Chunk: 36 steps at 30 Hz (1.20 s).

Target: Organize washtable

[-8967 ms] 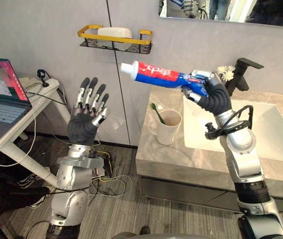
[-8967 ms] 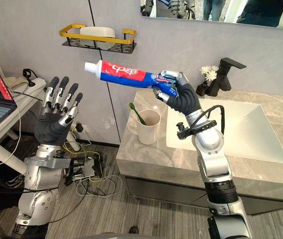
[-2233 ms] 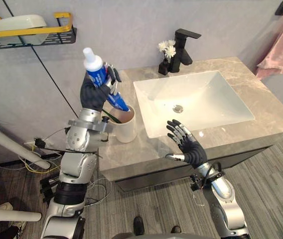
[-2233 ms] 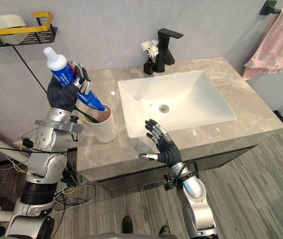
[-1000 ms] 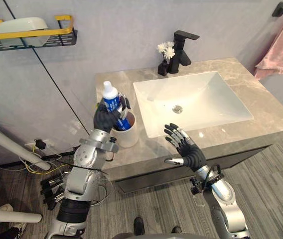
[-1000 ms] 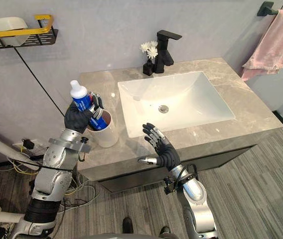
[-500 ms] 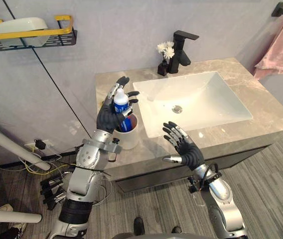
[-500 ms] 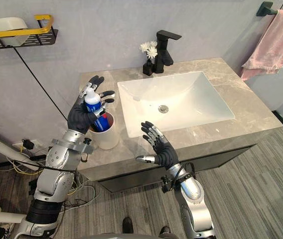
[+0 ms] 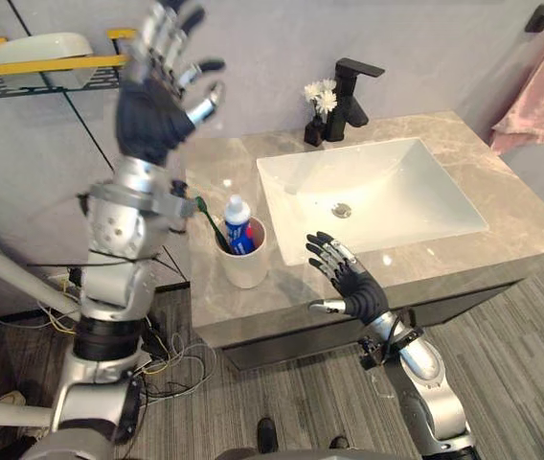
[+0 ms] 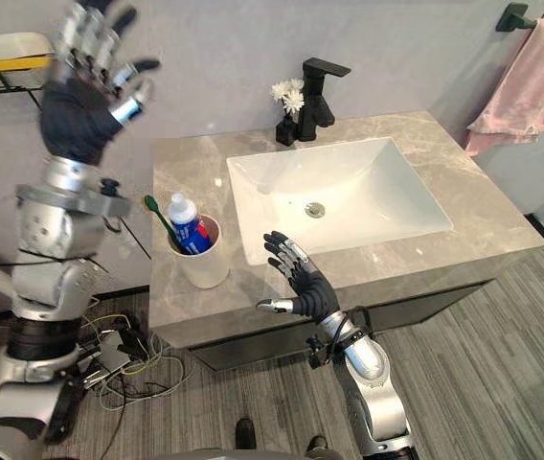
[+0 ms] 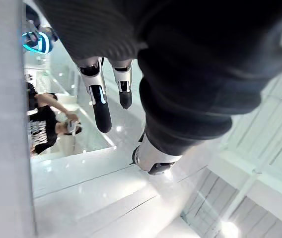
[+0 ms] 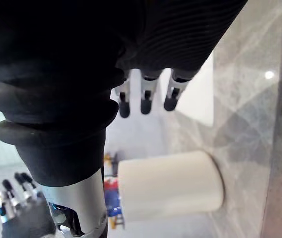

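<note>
Right hand (image 9: 352, 293) is nearest, at the counter's (image 9: 216, 163) front edge, fingers spread and empty. Cup (image 9: 246, 270) stands on the counter just to its left, beside the sink (image 9: 396, 182). Tube (image 9: 238, 228) sits in the cup, long axis near upright, cap up, with the brush (image 9: 210, 225) leaning out leftward.

Left hand (image 9: 147, 115) is raised well above the cup, fingers splayed, gripping nothing. Right hand is the nearer one to the cup, so any next reach probably falls to it.

Right wrist view gives the cup's side wall (image 12: 171, 186) past straight fingers (image 12: 145, 96). Left wrist view confirms that hand's fingers (image 11: 101, 109) are extended. Faucet (image 9: 351, 91) stands at the back.
</note>
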Motion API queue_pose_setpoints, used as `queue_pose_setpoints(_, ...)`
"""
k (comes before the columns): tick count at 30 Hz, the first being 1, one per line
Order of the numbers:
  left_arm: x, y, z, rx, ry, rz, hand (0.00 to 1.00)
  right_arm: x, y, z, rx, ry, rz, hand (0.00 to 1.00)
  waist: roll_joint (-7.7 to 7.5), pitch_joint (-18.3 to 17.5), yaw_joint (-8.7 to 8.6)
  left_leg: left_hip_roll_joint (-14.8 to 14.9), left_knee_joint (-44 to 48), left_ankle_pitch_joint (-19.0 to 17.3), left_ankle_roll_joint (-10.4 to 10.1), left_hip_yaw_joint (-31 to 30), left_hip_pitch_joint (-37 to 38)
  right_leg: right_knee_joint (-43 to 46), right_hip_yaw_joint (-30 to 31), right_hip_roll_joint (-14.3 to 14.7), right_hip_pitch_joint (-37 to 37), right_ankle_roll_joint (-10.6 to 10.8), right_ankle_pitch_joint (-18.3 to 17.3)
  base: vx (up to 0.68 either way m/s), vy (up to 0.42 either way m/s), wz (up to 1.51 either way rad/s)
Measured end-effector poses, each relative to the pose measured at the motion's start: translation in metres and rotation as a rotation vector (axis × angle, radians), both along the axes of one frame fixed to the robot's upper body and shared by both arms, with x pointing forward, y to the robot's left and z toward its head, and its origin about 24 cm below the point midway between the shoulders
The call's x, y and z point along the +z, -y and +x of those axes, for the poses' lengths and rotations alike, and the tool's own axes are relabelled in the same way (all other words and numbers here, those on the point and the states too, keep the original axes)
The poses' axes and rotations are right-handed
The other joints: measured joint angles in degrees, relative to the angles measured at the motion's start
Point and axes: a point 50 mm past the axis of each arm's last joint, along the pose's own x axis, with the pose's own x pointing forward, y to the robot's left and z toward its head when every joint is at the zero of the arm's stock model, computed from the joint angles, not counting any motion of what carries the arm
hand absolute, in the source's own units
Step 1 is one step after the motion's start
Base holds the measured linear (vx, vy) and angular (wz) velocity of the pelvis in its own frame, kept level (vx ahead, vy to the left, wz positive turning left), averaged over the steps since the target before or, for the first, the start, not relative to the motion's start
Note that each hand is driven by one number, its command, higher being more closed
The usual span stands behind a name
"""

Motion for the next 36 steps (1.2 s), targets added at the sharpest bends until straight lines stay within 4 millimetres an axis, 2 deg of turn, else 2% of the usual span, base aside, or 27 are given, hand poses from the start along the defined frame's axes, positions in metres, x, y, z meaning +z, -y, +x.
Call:
queue_pose_setpoints(3,0.004,-0.014,-0.004,0.046,0.034,-0.046,0.0,-0.002,0.0,0.0,-0.001,-0.006,-0.002,0.0,0.09,0.0,0.78,-0.1,0.0,0.0,0.0,-0.5,0.1,0.0,-0.4,0.0,0.2,-0.1,-0.1,0.0,0.0,0.07)
queue_pose_setpoints(4,0.013,-0.028,-0.009,0.104,0.065,-0.032,1.0,-0.004,0.0,0.0,-0.001,-0.013,-0.002,0.0,0.12,-0.1,0.9,-0.1,0.0,0.0,0.0,-0.6,0.1,0.0,-0.5,0.0,0.2,-0.2,-0.1,0.0,-0.005,0.05)
queue_pose_setpoints(6,0.039,-0.046,-0.017,0.184,0.138,0.039,1.0,-0.008,0.004,-0.003,-0.012,-0.032,-0.008,0.0,0.09,-0.1,1.31,-0.1,0.0,0.0,0.0,-1.1,0.1,0.0,-0.8,0.1,0.4,-0.3,-0.2,0.01,-0.021,0.12)
queue_pose_setpoints(7,0.059,-0.051,-0.024,0.201,0.197,0.07,1.0,-0.013,0.007,-0.007,-0.017,-0.052,-0.008,0.0,0.1,-0.1,1.98,-0.2,0.0,0.0,0.0,-1.5,0.2,-0.1,-1.3,0.0,0.8,-0.3,-0.3,0.03,-0.027,0.22)
queue_pose_setpoints(8,0.073,-0.057,-0.036,0.214,0.27,0.078,1.0,-0.014,0.008,-0.008,-0.015,-0.059,-0.015,0.0,0.3,-0.3,2.12,-0.3,0.1,0.0,0.0,-2.0,0.3,-0.1,-1.8,0.0,1.0,-0.4,-0.3,0.03,-0.017,0.22)
queue_pose_setpoints(9,0.077,-0.059,-0.043,0.224,0.307,0.077,1.0,-0.015,0.008,-0.008,-0.014,-0.059,-0.015,0.0,0.42,-0.4,2.16,-0.3,0.1,0.0,0.0,-2.2,0.3,-0.1,-2.0,-0.1,1.0,-0.4,-0.3,0.02,-0.007,0.2)
queue_pose_setpoints(10,0.078,-0.065,-0.059,0.238,0.365,0.069,1.0,-0.015,0.009,-0.009,-0.009,-0.062,-0.013,0.0,0.72,-0.7,2.26,-0.4,0.1,0.0,0.0,-2.5,0.3,-0.1,-2.1,-0.1,1.0,-0.4,-0.3,0.01,-0.001,0.12)
queue_pose_setpoints(11,0.075,-0.068,-0.066,0.247,0.377,0.068,1.0,-0.016,0.009,-0.01,-0.007,-0.066,-0.005,0.0,0.84,-0.9,2.34,-0.4,0.1,0.0,0.0,-2.5,0.3,-0.1,-2.1,-0.1,1.0,-0.4,-0.3,0.01,-0.006,0.09)
queue_pose_setpoints(13,0.051,-0.077,-0.085,0.287,0.344,0.106,1.0,-0.018,0.008,-0.012,-0.021,-0.078,0.014,0.0,0.91,-1.1,2.8,-0.4,0.1,0.0,0.0,-2.6,0.3,-0.3,-2.1,-0.1,1.1,-0.5,-0.4,0.0,-0.029,0.03)
queue_pose_setpoints(14,0.043,-0.078,-0.087,0.29,0.317,0.116,1.0,-0.019,0.01,-0.013,-0.029,-0.083,0.016,0.0,0.88,-1.2,3.13,-0.4,0.1,0.0,0.0,-2.6,0.3,-0.4,-2.1,-0.1,1.2,-0.5,-0.4,-0.01,-0.033,0.0)
queue_pose_setpoints(16,0.006,-0.081,-0.09,0.283,0.174,0.119,1.0,-0.024,0.021,-0.017,-0.089,-0.106,0.023,0.0,0.92,-1.4,4.1,-0.5,0.1,0.0,0.0,-2.9,0.3,-0.7,-2.3,0.0,1.5,-0.5,-0.4,-0.03,-0.025,0.05)
queue_pose_setpoints(19,-0.039,-0.084,-0.099,0.283,0.0,0.05,1.0,-0.028,0.028,-0.021,-0.132,-0.127,0.032,0.0,0.95,-2.1,4.06,-0.6,0.0,0.0,0.0,-3.2,0.5,-0.7,-2.8,-0.1,1.8,-0.8,-0.6,-0.03,-0.013,0.07)
queue_pose_setpoints(20,-0.048,-0.083,-0.102,0.279,-0.035,0.032,1.0,-0.029,0.031,-0.022,-0.145,-0.13,0.031,0.0,0.95,-2.1,3.98,-0.6,0.0,0.0,-0.1,-3.3,0.5,-0.7,-2.8,-0.1,1.8,-0.9,-0.6,-0.03,-0.001,0.04)
queue_pose_setpoints(22,-0.087,-0.071,-0.109,0.202,-0.206,-0.062,1.0,-0.032,0.032,-0.024,-0.162,-0.145,0.043,0.0,1.0,-2.1,3.79,-0.6,0.0,-0.2,-0.3,-3.3,0.5,-0.5,-2.8,-0.2,1.8,-0.9,-0.7,-0.03,0.005,0.03)
queue_pose_setpoints(23,-0.098,-0.066,-0.11,0.176,-0.26,-0.08,1.0,-0.032,0.032,-0.025,-0.163,-0.147,0.045,0.0,1.02,-2.1,3.76,-0.6,0.0,-0.2,-0.3,-3.3,0.5,-0.4,-2.8,-0.4,1.7,-0.9,-0.7,-0.03,0.015,0.0)
queue_pose_setpoints(26,-0.153,-0.033,-0.121,0.018,-0.544,-0.211,1.0,-0.035,0.029,-0.028,-0.171,-0.163,0.065,0.0,1.06,-2.0,3.63,-0.6,0.0,-0.2,-0.3,-3.0,0.3,0.2,-2.6,-0.8,1.5,-0.7,-0.9,-0.01,0.003,-0.01)
queue_pose_setpoints(27,-0.161,-0.027,-0.124,-0.012,-0.589,-0.239,1.0,-0.036,0.028,-0.029,-0.172,-0.167,0.069,0.0,1.09,-2.0,3.64,-0.6,0.0,-0.2,-0.3,-2.9,0.3,0.3,-2.5,-0.8,1.4,-0.7,-0.9,-0.02,0.002,-0.04)
queue_pose_setpoints(29,-0.192,-0.001,-0.132,-0.139,-0.761,-0.335,1.0,-0.039,0.026,-0.03,-0.176,-0.182,0.077,0.0,1.31,-1.9,3.61,-0.6,-0.1,-0.2,-0.3,-2.8,0.1,0.5,-2.3,-0.9,0.9,-0.6,-1.0,-0.01,-0.001,-0.03)
queue_pose_setpoints(30,-0.199,0.005,-0.133,-0.169,-0.8,-0.342,1.0,-0.04,0.026,-0.03,-0.177,-0.186,0.074,0.0,1.38,-1.9,3.59,-0.6,-0.1,-0.2,-0.3,-2.8,0.1,0.5,-2.3,-0.9,0.9,-0.5,-1.0,0.01,-0.015,-0.03)
queue_pose_setpoints(31,-0.215,0.018,-0.136,-0.238,-0.889,-0.351,1.0,-0.043,0.026,-0.03,-0.182,-0.2,0.066,0.0,1.57,-2.0,3.54,-0.5,-0.1,-0.2,-0.4,-2.7,0.1,0.5,-2.2,-0.8,0.8,-0.5,-1.0,0.0,0.0,0.0)
queue_pose_setpoints(34,-0.237,0.031,-0.138,-0.3,-1.0,-0.368,1.0,-0.043,0.025,-0.028,-0.203,-0.201,0.074,0.0,1.79,-2.0,3.02,-0.3,-0.1,-0.2,-0.4,-2.3,0.0,0.5,-2.0,-0.7,0.5,-0.4,-1.0,0.01,-0.018,-0.03)
queue_pose_setpoints(36,-0.243,0.032,-0.139,-0.298,-1.023,-0.38,1.0,-0.042,0.025,-0.027,-0.226,-0.199,0.083,0.0,1.74,-2.0,2.32,-0.1,-0.1,-0.2,-0.4,-2.1,-0.2,0.4,-1.9,-0.5,0.3,-0.4,-1.0,0.02,-0.036,-0.08)
